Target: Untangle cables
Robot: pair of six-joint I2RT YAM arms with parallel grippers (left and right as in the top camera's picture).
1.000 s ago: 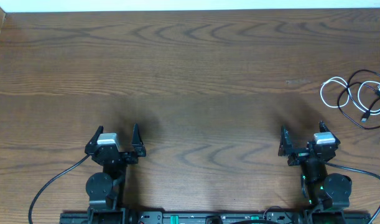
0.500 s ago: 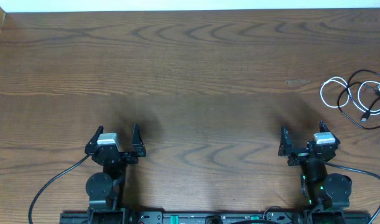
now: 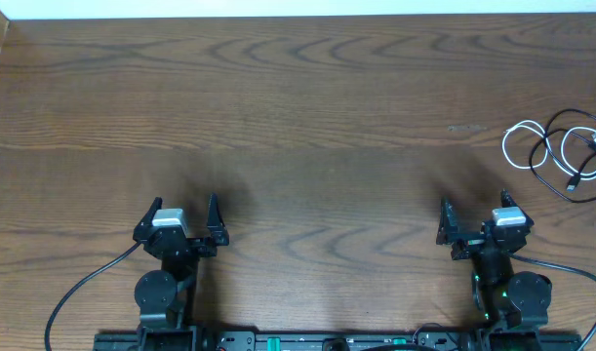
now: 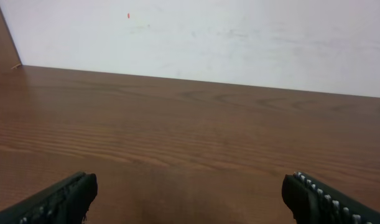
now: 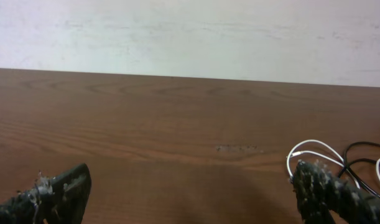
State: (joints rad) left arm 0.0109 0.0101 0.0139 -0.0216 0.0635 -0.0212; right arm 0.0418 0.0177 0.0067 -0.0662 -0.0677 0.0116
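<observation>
L gripper (image 3: 184,202), two black fingers, stands wide open w/ nothing between the jaws and touches nothing; the left wrist view shows the same gripper (image 4: 190,186) as two finger tips at the bottom corners w/ bare dark brown wooden table (image 4: 196,124) between them and a white wall (image 4: 239,37) beyond. R gripper (image 3: 474,200) is likewise spread wide and holds nothing. Its own camera shows it (image 5: 191,180) w/ pale specks on the fingers (image 5: 65,186). Both grippers sit low at the near edge of the table (image 3: 298,107), well apart from each other, each on its arm base. A thick black wire (image 3: 83,283) curves out from the left side of the L gripper. The thin white cord (image 3: 505,146) and thin black cord (image 3: 554,187) lie together at the far R edge of the table, ahead and to the R of the R gripper and well apart from it. They loop over and through each other, so they are tangled. A small plug end shows inside the loops. In the right wrist view the white cord (image 5: 309,144) and the black cord (image 5: 367,145) show just past the R finger, partly cut off by the frame edge.
</observation>
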